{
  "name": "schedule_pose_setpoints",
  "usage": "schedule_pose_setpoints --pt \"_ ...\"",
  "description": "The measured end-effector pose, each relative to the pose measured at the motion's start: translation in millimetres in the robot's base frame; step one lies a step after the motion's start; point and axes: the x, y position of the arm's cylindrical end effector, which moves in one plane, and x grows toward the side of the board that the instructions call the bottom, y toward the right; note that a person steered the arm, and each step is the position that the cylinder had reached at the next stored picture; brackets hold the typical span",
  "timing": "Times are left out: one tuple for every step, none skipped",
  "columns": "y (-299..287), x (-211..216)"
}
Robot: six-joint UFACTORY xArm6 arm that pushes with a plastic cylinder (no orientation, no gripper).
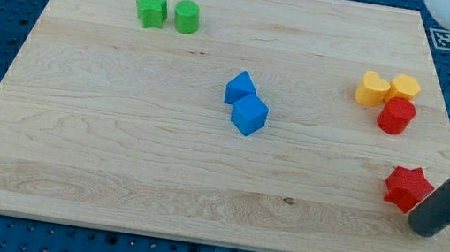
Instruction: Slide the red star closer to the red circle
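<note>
Board scanned from the view's left toward my tip.

Far from my tip, up at the view's top left: green star (150, 9) and green cylinder (187, 17), just beside each other. Mid-board, well apart from my tip: two blue blocks, the upper blue block (241, 87) and the lower blue cube (250, 115), touching or nearly so.

Nearer, above my tip: yellow heart (372, 89) and yellow hexagon (405, 87), with the red circle (396, 116) tucked just beneath them.

Red star (407, 188) lies just to the left of my tip (423, 229), slightly above it; the rod appears to touch its lower right points, though the overlap makes contact hard to confirm. No jaws on this tool, so nothing is clamped; it is a bare rod resting against or beside the star.

Handling judgement: the star looks small, rigid and light, and should slide easily on smooth wood. Its points may make it spin under an off-centre push. Best contact is the bottom edge, pushing up toward the circle.

Hidden: the rod's upper part is cut off at the view's right edge; the star's lower right corner sits behind the rod.
</note>
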Motion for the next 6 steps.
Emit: schedule_pose_setpoints --pt "6.5 -16.1" --pt "3.7 -21.1" --pt "-6.9 -21.1" --pt "-17.8 -21.1" --pt "-32.6 -21.1" --pt "-47.0 -21.1"
